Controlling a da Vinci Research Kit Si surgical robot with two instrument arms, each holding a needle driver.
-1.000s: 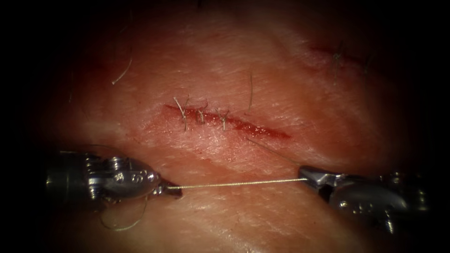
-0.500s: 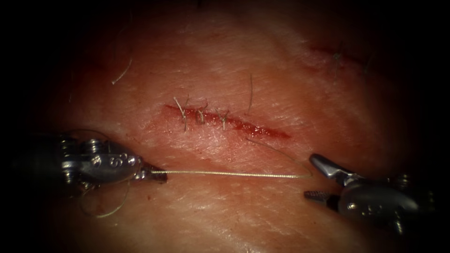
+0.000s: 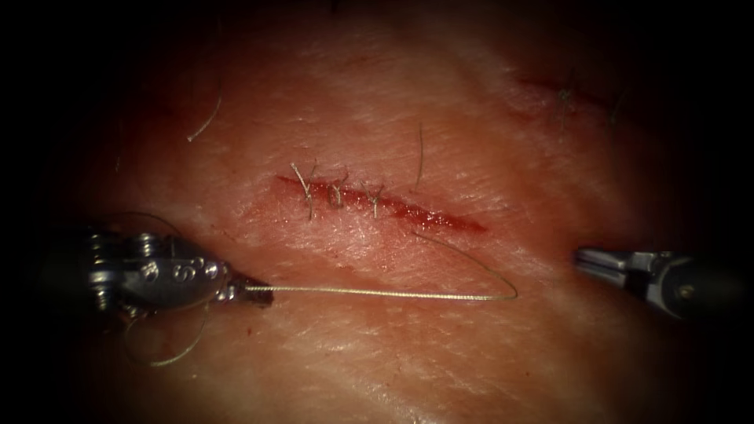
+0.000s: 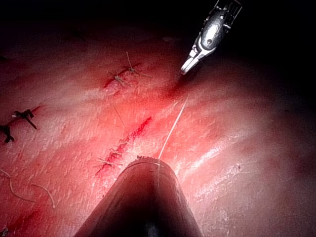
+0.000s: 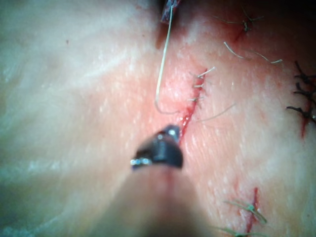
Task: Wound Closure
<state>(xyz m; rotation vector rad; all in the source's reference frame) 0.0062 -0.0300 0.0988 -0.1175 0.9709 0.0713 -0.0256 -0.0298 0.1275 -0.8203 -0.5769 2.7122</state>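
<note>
My left tool point(image 3: 255, 292) is shut on the pale thread point(image 3: 393, 294), to the left of and below the cut point(image 3: 440, 217). From its jaws the thread runs right, bends in a slack hook point(image 3: 514, 292) and rises as a thin strand into the tissue at the cut's lower edge point(image 3: 416, 233). The cut's left part carries three stitches point(image 3: 338, 192). My right tool point(image 3: 583, 257) hovers right of the cut, shut and holding nothing, apart from the thread. A thin curved strand point(image 3: 177, 357) hangs under the left tool. The same thread point(image 5: 162, 64) also appears in the right wrist view.
Loose cut ends of thread lie on the tissue point(image 3: 206, 118) and one stands above the cut point(image 3: 420, 157). Another stitched cut point(image 3: 561, 90) sits far right at the back. Red fluid lines the open right part of the cut.
The right tool opened, let go of the thread and drew back to the right, then shut. The left tool moved left with the thread. The thread's right end went slack into a hook.
</note>
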